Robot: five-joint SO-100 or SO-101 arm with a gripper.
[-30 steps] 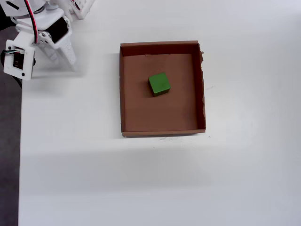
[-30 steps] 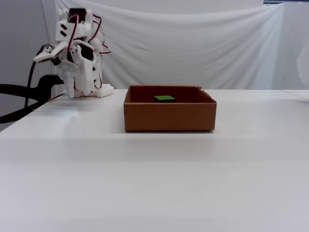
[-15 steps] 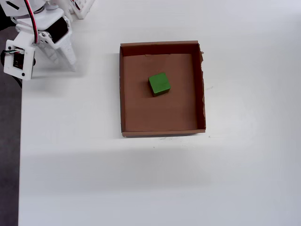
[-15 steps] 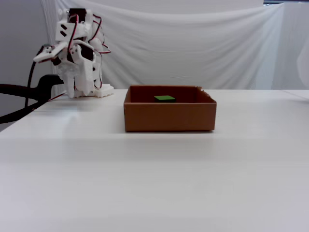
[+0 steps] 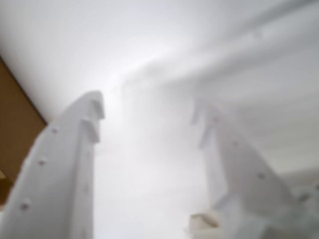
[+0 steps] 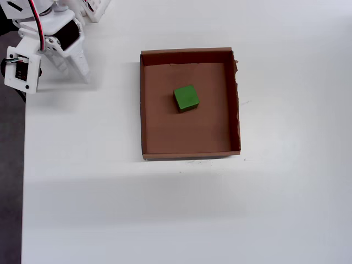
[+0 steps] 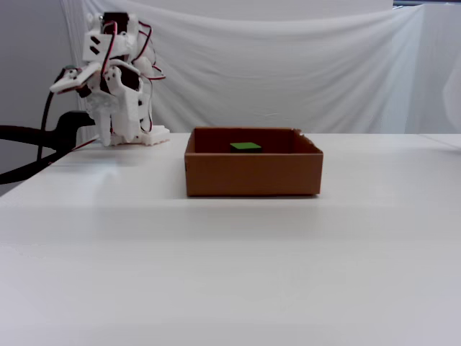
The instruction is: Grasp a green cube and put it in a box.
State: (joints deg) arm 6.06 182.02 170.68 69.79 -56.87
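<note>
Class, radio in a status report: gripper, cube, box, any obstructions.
Gripper open, empty, parked away from box. Green cube resting on box floor, near centre. Nothing in the way.

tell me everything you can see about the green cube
The green cube is a small, solid, bright green block with a matte look and slightly rounded edges. It sits flat on the brown floor of the box, roughly central and a little toward the far wall in the overhead view, turned slightly askew to the walls and touching none of them. In the fixed view only its top face shows above the front wall. Nothing grips it; the pincer is away to the left, outside the box.
</note>
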